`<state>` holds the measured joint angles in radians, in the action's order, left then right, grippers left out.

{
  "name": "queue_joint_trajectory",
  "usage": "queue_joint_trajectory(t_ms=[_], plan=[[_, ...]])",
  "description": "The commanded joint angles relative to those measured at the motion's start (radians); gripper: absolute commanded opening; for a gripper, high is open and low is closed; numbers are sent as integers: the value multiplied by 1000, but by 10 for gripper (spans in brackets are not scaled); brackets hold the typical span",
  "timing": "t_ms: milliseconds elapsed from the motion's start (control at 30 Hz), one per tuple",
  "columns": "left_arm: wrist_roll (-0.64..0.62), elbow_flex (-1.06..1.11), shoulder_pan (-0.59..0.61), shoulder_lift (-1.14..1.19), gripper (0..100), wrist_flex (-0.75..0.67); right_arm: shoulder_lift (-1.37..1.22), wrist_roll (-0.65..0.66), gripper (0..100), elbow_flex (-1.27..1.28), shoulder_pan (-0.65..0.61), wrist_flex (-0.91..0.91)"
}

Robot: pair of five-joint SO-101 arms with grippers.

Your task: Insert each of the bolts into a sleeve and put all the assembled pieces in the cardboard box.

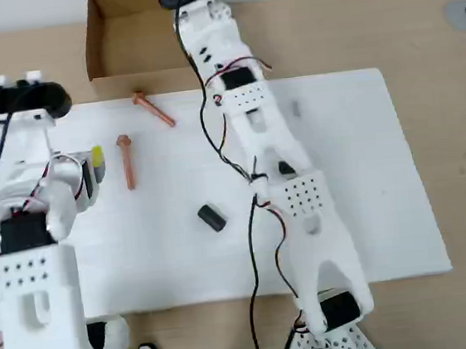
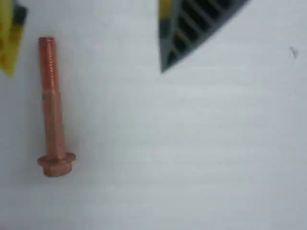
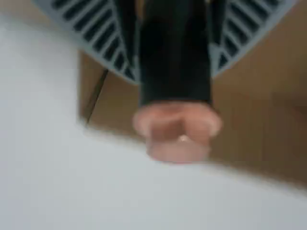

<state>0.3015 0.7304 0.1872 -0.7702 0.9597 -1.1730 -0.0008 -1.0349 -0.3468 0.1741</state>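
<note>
Seeing the right end effector (image 3: 173,43) clamped on a black sleeve (image 3: 175,72) with a copper bolt head (image 3: 176,134) sticking out of its end, held at the cardboard box (image 1: 96,47) on the counter (image 1: 436,45). We have the left end effector (image 2: 86,64) open over the white sheet (image 1: 349,170), with one loose bolt (image 2: 52,105) lying flat between its fingers, nearer the yellow one. We also see a second bolt (image 1: 154,109) lying tilted near the box and a spare sleeve (image 1: 212,217) well apart, mid-sheet.
</note>
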Motion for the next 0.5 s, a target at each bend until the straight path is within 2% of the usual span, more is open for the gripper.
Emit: queue_joint_trajectory(t_ms=[0,167,467], plan=[[18,-15,5,128,210,-34,-44,-9,9,-186,28,32],[20,-46,3,271,210,-26,-134,-6,13,-325,27,135],[21,-46,0,283,210,-26,-183,-6,17,-440,21,334]])
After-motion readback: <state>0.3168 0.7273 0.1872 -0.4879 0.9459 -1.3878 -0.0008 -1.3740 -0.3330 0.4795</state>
